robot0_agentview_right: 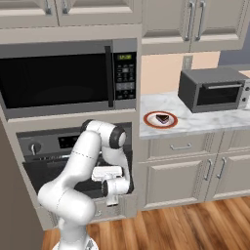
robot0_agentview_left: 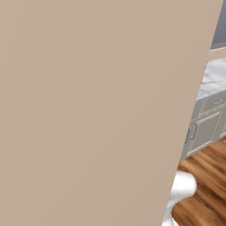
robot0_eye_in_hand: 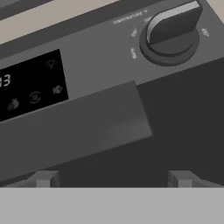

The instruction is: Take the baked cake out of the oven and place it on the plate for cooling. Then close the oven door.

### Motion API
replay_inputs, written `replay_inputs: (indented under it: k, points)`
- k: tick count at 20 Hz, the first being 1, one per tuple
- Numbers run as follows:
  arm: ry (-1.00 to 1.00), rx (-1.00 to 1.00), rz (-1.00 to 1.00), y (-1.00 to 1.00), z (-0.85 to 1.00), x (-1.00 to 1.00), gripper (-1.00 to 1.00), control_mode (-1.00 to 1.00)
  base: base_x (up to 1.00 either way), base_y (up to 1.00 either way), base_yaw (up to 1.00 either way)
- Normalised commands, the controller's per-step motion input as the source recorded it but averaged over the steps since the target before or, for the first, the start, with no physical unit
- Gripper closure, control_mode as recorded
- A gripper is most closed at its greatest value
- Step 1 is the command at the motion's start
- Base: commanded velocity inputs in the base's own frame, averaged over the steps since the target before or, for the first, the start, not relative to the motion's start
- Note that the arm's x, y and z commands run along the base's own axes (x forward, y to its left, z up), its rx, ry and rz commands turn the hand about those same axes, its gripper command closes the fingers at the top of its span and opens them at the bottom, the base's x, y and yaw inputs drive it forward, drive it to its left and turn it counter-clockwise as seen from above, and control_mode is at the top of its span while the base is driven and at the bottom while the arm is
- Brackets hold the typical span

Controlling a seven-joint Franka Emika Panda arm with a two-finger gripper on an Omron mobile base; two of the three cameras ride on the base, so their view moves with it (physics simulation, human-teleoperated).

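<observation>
The baked cake (robot0_agentview_right: 162,118), a small dark-brown piece, lies on the round white plate (robot0_agentview_right: 149,120) with a red-orange rim, on the marble counter to the right of the oven (robot0_agentview_right: 49,142). The oven door (robot0_agentview_right: 44,173) stands upright against the oven front. Its grey bar handle (robot0_eye_in_hand: 78,127) runs just under the digital display (robot0_eye_in_hand: 30,89) and a round knob (robot0_eye_in_hand: 173,37). My gripper (robot0_eye_in_hand: 112,179) points at that front, close to the handle's end. It is open, its tips spread wide with nothing between them. My white arm (robot0_agentview_right: 90,161) covers the middle of the door.
A black-windowed microwave (robot0_agentview_right: 58,80) sits above the oven. A grey toaster oven (robot0_agentview_right: 212,89) stands at the back right of the counter. Drawers and cabinet doors (robot0_agentview_right: 180,171) are below it. A beige panel (robot0_agentview_left: 88,110) stands close to the left base camera. The floor (robot0_agentview_right: 195,224) is wood.
</observation>
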Motion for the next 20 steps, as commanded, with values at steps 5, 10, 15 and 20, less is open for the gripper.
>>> replay_inputs:
  k: [5, 10, 15, 20]
  points:
    - [0.0, 0.0, 0.0, 0.09, 0.35, 0.42, -1.0, -1.0, 0.0, 0.0, 0.0]
    - [0.0, 0.0, 0.0, 0.21, 0.27, 0.5, -1.0, -1.0, 0.0, 0.0, 0.0]
    - [0.0, 0.0, 0.0, 0.14, 0.12, 0.47, -1.0, -1.0, 0.0, 0.0, 0.0]
    - [0.02, 0.0, 0.0, 0.06, 0.03, 0.41, -1.0, -1.0, 0.0, 0.0, 0.0]
